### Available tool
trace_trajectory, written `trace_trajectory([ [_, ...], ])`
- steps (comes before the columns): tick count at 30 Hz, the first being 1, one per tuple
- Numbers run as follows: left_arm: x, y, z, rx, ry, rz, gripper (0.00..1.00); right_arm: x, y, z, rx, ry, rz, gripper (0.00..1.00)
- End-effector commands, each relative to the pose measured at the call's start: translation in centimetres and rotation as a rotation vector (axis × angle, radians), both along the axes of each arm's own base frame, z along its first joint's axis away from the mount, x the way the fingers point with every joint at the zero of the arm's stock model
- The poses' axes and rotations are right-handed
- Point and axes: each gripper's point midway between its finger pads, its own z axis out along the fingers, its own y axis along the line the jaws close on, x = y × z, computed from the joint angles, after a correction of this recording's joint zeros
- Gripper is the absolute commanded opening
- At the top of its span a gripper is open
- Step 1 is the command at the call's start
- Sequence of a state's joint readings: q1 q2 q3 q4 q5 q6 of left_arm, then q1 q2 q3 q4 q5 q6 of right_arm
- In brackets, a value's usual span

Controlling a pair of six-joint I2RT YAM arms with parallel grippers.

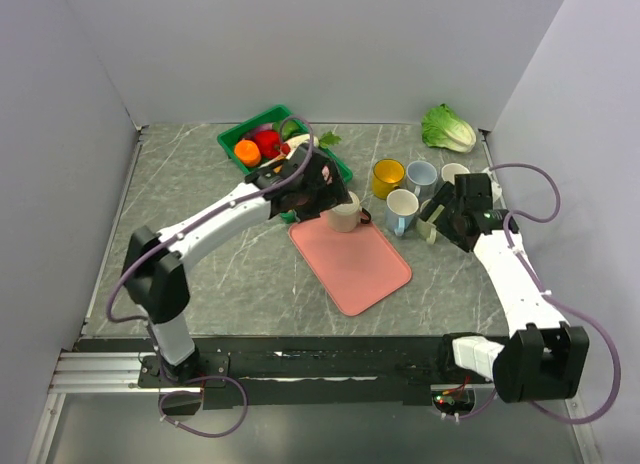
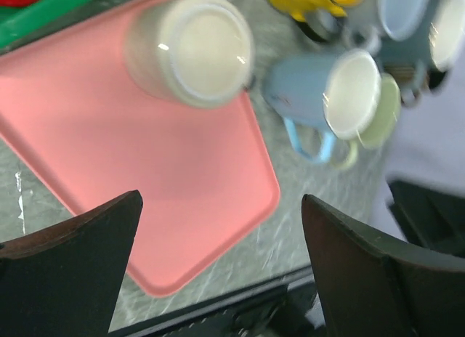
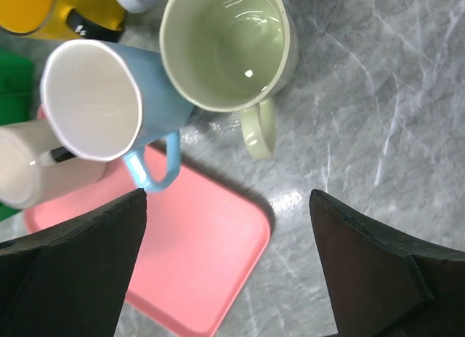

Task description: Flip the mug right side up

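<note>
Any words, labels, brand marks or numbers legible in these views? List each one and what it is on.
None can be read. No lettering shows on the cream mug, the blue mug, the green mug, the yellow mug or the pink tray.

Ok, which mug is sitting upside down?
The cream mug on the pink tray: its base faces up, while the yellow mug, blue mug and pale green mug beside it show open mouths.

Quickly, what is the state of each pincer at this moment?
Left pincer: open, holding nothing.
Right pincer: open, holding nothing.
</note>
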State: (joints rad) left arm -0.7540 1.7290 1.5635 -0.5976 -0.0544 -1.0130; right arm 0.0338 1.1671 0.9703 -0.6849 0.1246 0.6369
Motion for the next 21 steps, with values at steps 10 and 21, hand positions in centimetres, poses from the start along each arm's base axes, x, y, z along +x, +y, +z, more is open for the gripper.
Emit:
trace_trajectory([
  [10, 4.5, -2.2, -1.4, -0.026, 0.149, 0.595, 0.97, -4.3, 0.3, 5.9, 0.060, -0.148, -0.028, 0.98],
  [21, 4.5, -4.7, -5.3, -0.007, 0.209, 0.696, 0.98, -7.5, 2.1, 6.4, 0.173, -0.189, -0.008, 0.94],
])
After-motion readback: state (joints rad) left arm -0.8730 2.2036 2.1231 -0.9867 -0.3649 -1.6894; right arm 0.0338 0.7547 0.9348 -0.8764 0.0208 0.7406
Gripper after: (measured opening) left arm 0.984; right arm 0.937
